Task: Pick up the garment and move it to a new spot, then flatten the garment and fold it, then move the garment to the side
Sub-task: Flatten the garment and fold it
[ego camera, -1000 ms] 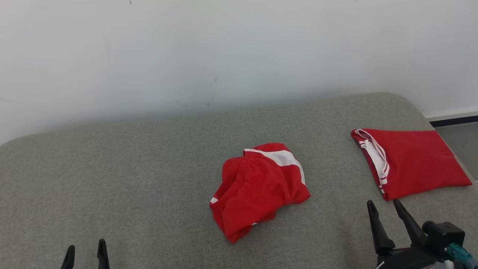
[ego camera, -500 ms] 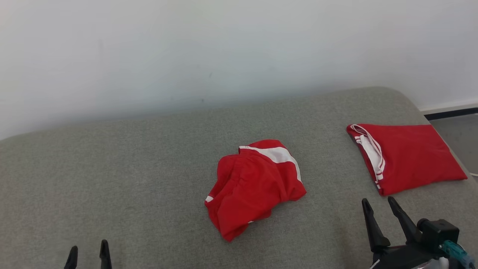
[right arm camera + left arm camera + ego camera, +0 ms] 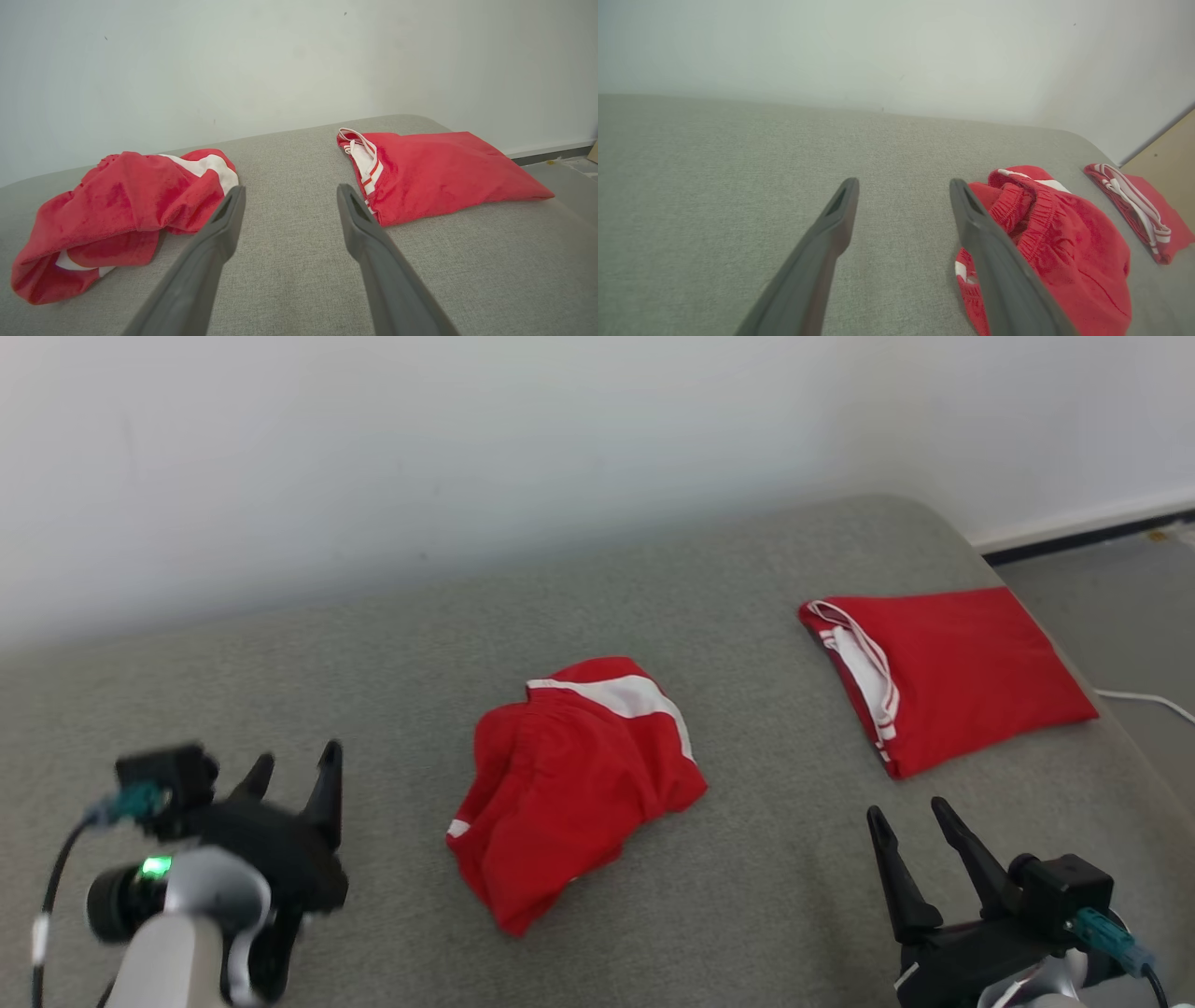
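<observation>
Near, left gripper (image 3: 297,756) and right gripper (image 3: 906,808) hover spread wide and empty, the crumpled garment (image 3: 569,784) between and just beyond them on the grey surface (image 3: 280,663), stretching near-left to far-right, white band farthest, folded garment (image 3: 962,663) far right.

Red garment (image 3: 569,779) with white stripe, crumpled on grey padded surface (image 3: 280,663)

A folded red cloth (image 3: 962,663) (white-trimmed) lies on grey upholstery (image 3: 280,663).
</observation>
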Controlling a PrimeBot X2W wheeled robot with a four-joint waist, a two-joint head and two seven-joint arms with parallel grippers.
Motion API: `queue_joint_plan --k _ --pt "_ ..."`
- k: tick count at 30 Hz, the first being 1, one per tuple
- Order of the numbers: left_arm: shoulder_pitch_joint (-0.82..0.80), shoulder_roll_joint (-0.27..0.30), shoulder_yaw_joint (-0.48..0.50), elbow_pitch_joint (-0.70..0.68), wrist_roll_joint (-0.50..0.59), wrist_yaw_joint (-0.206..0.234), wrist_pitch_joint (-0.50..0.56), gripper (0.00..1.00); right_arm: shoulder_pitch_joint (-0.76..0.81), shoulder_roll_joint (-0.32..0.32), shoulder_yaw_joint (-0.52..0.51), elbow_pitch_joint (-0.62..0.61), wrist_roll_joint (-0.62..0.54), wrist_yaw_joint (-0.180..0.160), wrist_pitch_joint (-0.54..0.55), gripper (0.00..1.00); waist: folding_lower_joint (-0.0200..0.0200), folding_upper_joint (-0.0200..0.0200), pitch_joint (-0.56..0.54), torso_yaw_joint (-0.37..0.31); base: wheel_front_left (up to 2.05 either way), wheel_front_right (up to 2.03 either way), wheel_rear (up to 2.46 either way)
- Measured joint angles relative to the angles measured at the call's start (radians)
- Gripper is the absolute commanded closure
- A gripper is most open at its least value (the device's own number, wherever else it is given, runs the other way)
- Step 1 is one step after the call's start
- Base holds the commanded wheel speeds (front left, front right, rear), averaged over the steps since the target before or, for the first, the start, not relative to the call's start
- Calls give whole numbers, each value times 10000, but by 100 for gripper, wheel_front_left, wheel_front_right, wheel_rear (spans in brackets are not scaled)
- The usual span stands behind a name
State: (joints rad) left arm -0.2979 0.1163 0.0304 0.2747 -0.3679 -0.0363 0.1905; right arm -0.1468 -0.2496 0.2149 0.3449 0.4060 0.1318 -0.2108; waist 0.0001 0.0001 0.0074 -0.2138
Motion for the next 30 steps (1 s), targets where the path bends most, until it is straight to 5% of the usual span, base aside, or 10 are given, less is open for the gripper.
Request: queue_joint_plan --k 10,20,30 --pt "-3339 -399 -585 2088 -426 997 3087 0 -719 142 849 33 100 0 -56 0 1 0 687 -1231 0 0 0" --pt "-4526 -228 -986 3225 12 1770 4266 0 -1026 253 1227 372 303 0 -324 0 1 0 1518 -2534 0 0 0" --pt "-4809 -267 -1174 3716 40 2090 4876 0 -1032 360 1131 491 320 0 -453 0 1 1 2096 -3042 0 0 0"
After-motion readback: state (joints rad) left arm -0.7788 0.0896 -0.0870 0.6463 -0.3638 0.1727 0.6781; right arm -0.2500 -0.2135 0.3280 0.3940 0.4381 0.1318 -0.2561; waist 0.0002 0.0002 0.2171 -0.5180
